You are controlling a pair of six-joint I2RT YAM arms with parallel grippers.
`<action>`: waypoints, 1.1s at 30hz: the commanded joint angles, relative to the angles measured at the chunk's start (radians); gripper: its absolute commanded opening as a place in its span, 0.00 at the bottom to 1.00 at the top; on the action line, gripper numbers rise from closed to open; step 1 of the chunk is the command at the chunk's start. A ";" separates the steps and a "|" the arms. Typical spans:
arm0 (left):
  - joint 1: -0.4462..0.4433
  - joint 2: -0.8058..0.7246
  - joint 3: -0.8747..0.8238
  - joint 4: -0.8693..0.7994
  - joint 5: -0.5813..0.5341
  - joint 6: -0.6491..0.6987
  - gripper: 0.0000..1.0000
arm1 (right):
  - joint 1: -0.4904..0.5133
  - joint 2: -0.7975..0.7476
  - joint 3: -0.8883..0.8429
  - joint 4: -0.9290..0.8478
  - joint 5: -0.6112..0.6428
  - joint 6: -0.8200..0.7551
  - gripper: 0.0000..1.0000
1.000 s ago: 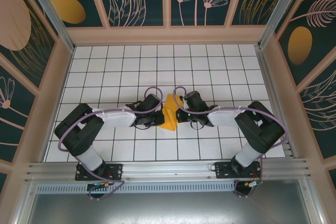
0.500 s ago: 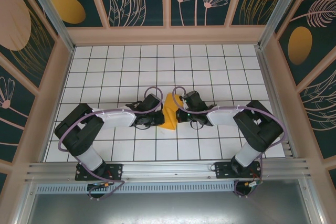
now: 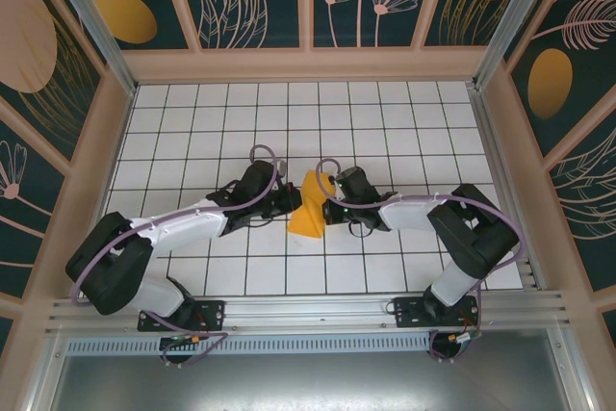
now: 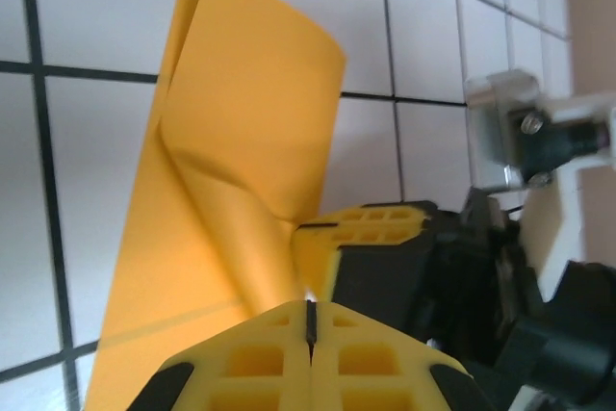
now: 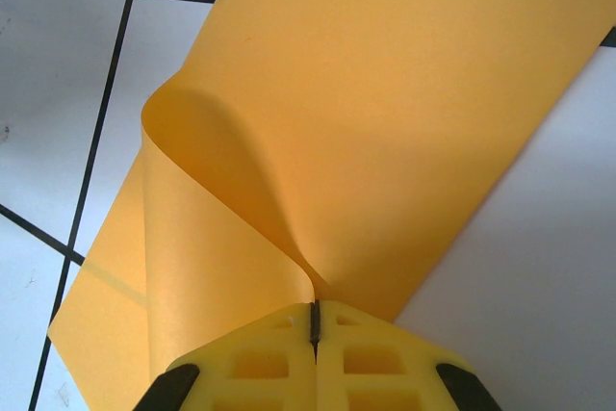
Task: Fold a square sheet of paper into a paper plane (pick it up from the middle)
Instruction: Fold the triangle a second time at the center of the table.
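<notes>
Sheet of paper [image 3: 310,213]: creased, curled, at tabletop [image 3: 241,122] centre | left tool [image 4: 310,322]: shut, empty, above sheet; right tool [image 5: 314,322]: clamped on sheet | Risk: pulling may tear it or skew the crease.

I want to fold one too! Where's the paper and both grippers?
square sheet of paper [image 3: 308,221]: top view, its flat lower part.
left gripper [image 4: 310,307]: left wrist view, where fingertips meet.
right gripper [image 5: 314,309]: right wrist view, where fingertips meet.

Left gripper [image 3: 289,201] points toward 3 o'clock, right gripper [image 3: 327,207] toward 9 o'clock — tips nearly meeting. Both jaw pairs closed, only the right pinching the square sheet of paper [image 3: 308,221]. Elbows bent outward.
</notes>
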 commanded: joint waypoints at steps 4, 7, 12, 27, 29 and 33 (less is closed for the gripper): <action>0.036 0.097 -0.079 0.341 0.200 -0.163 0.00 | -0.006 0.028 -0.011 -0.024 0.018 -0.009 0.01; 0.035 0.130 -0.064 0.372 0.218 -0.166 0.00 | -0.006 0.030 -0.011 -0.024 0.021 -0.010 0.01; 0.036 0.173 -0.039 0.384 0.224 -0.162 0.00 | -0.005 0.032 -0.011 -0.022 0.020 -0.008 0.01; 0.035 0.292 -0.012 0.412 0.259 -0.156 0.00 | -0.006 0.037 -0.009 -0.024 0.020 -0.008 0.01; 0.035 0.299 -0.011 0.417 0.260 -0.153 0.00 | -0.005 0.040 -0.007 -0.026 0.020 -0.007 0.01; 0.035 0.317 -0.008 0.389 0.244 -0.150 0.00 | -0.006 0.041 -0.008 -0.024 0.018 -0.008 0.01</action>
